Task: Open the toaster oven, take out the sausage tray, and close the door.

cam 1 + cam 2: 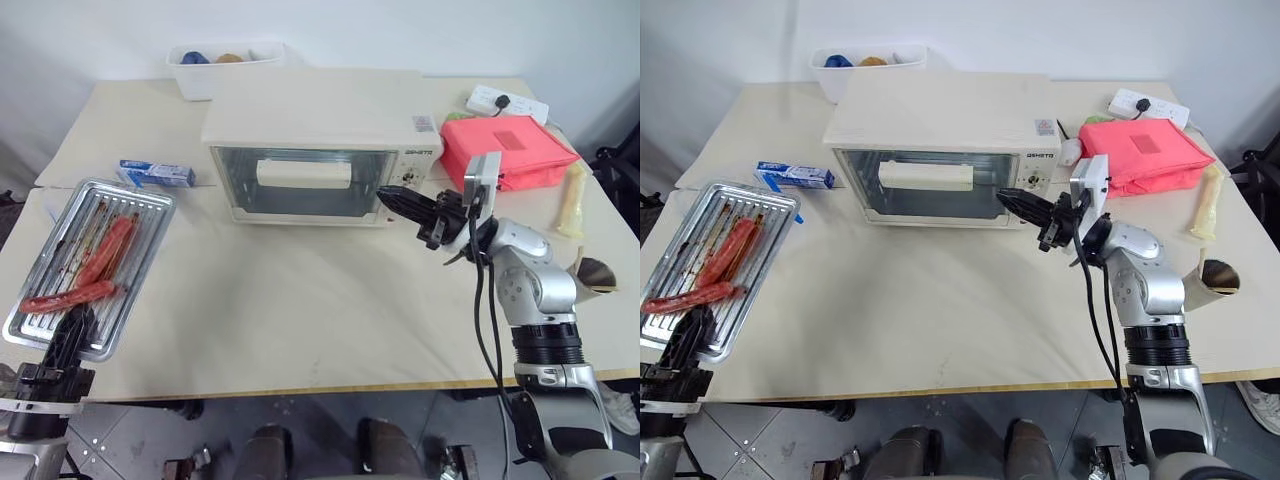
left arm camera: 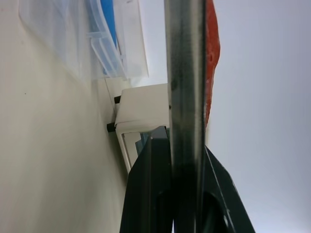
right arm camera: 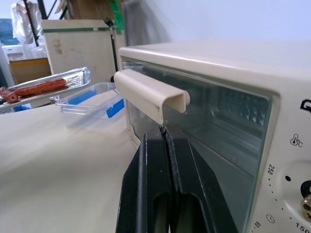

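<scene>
— So where are your arms?

— My right arm is bent up from the near edge of the table. My right claw points at the front of the toaster oven, low by its right corner. Its two fingers are pressed together with nothing between them. My left arm is low at my left side. My left claw is pinched on the near rim of the sausage tray.

— Which way does the tray go?

— Its long side runs away from me and leans a little to the right. It sits at the left edge of the table, well apart from the oven. One red sausage lies along it the same way, the other across its near end.

— And the oven?

— It faces me. The door is up and shut, and its bar handle runs from side to side.
</scene>
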You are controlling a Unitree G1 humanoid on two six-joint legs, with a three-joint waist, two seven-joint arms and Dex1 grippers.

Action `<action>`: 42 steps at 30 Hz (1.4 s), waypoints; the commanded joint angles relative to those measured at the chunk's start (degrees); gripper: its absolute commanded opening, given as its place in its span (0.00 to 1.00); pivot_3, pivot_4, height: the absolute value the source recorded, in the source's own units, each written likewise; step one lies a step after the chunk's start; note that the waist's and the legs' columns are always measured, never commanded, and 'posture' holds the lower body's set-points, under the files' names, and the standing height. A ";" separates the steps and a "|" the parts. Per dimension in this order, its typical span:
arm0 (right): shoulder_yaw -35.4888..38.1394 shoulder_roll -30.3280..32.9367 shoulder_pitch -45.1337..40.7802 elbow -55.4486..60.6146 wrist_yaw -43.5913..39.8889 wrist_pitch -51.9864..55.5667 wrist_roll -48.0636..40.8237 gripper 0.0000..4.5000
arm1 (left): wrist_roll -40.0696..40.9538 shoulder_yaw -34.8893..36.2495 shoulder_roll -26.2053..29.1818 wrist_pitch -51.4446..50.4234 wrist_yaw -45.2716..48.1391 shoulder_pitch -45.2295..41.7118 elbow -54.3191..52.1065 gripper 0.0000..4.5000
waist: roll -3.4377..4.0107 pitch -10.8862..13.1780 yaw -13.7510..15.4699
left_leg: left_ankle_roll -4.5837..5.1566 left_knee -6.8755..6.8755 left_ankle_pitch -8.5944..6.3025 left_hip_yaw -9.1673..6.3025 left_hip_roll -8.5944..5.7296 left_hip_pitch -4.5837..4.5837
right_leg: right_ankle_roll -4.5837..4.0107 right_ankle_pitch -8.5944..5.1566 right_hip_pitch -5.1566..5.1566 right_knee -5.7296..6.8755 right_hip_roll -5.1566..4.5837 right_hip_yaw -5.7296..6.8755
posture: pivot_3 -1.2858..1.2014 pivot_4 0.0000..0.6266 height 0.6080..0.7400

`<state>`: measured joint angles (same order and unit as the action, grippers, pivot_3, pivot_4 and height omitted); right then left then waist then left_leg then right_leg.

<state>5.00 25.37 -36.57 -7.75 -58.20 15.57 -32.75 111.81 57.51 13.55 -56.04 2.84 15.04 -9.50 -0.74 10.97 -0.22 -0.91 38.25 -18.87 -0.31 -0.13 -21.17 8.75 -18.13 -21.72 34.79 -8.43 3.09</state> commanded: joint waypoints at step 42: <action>22.14 13.72 56.62 47.37 2.44 -3.63 -6.15 0.99 | -18.39 -55.58 20.82 -18.61 6.35 -38.56 19.75 0.00 | 0.09 -0.03 1.79 | 0.19 0.02 -0.07 0.77 -0.12 0.06 | 0.08 0.10 0.12 -0.25 0.00 -0.11 | 0.52 0.24 1.00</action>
<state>25.45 39.63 19.47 37.30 -56.25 13.19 -38.44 95.83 3.11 35.32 -73.56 6.11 -22.17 9.97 -0.65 10.95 1.57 -0.73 38.27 -18.91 0.46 -0.25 -21.11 8.85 -18.01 -21.60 34.54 -8.43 2.99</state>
